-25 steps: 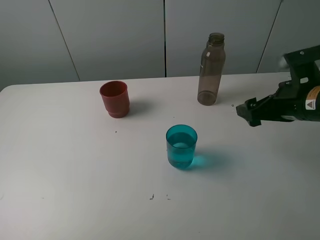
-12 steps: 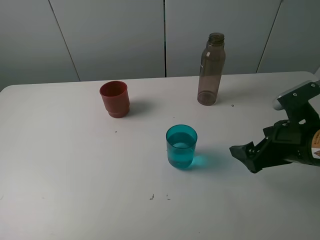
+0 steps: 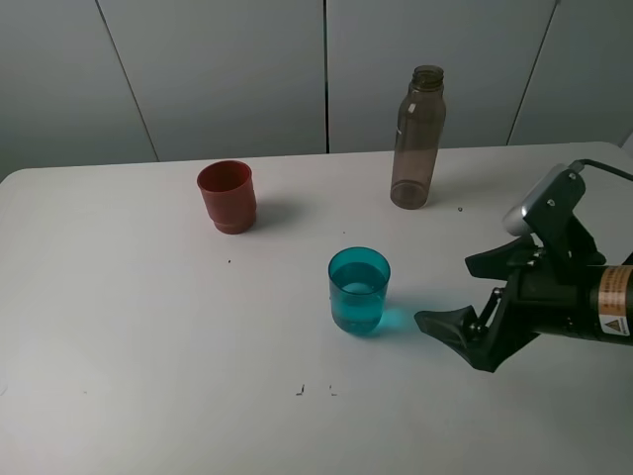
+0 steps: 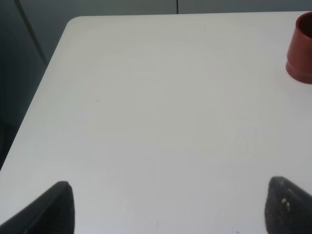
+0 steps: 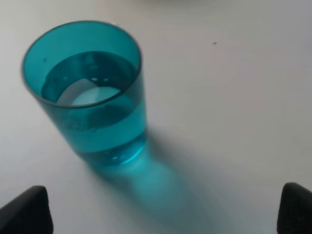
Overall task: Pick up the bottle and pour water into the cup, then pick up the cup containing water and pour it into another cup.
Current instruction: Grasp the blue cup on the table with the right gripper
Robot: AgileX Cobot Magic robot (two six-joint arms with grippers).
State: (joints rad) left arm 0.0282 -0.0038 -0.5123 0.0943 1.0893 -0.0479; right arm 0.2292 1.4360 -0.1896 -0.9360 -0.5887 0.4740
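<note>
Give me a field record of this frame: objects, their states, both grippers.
bottle: upright, uncapped, at the back of the table, ungripped
teal cup: upright, partly filled with water, mid-table
red cup: upright, back left, apart from teal cup
right gripper: open, low beside teal cup on its right, not touching
left gripper: open, over bare table, holding nothing
task stage: water is in teal cup; pour into red cup not yet done
</note>
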